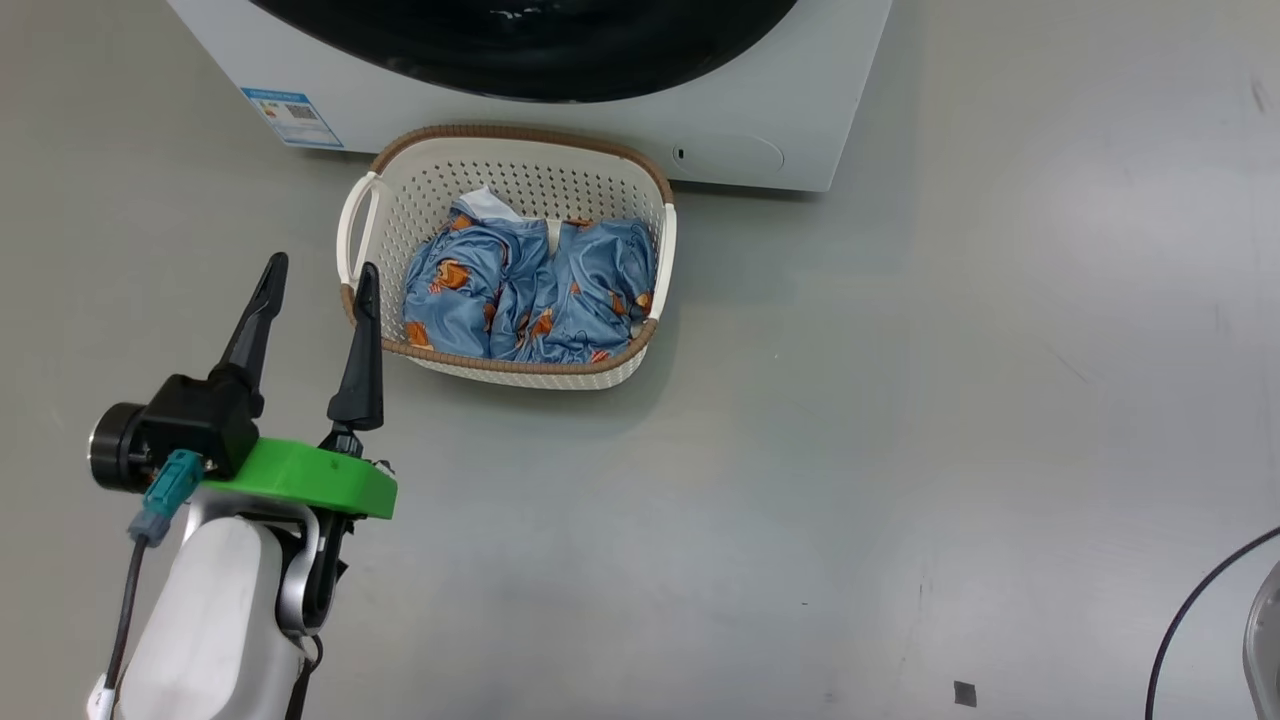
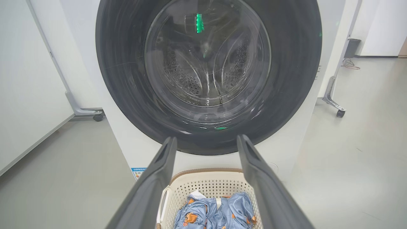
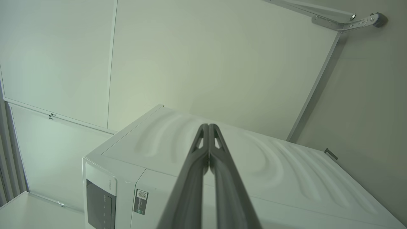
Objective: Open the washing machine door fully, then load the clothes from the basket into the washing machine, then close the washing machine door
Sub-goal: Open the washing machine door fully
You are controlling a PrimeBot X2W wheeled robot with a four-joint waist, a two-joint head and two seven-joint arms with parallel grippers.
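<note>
A lab or test room staged as a laundry corner is suggested. The washer (image 2: 127, 140) is stood on a bare, smooth grey floor (image 1: 900, 400) and is enclosed by plain white partition panels (image 2: 28, 79), which are carried on metal feet (image 2: 330, 92) with castors (image 2: 341, 113). A black cable (image 1: 1168, 635) is hung from the robot's right arm, and a dark box (image 2: 352, 47) with loose wires (image 2: 349, 65) is set against a far panel. A basket (image 1: 520, 132) of clothes (image 1: 520, 290) is placed before the washer.
</note>
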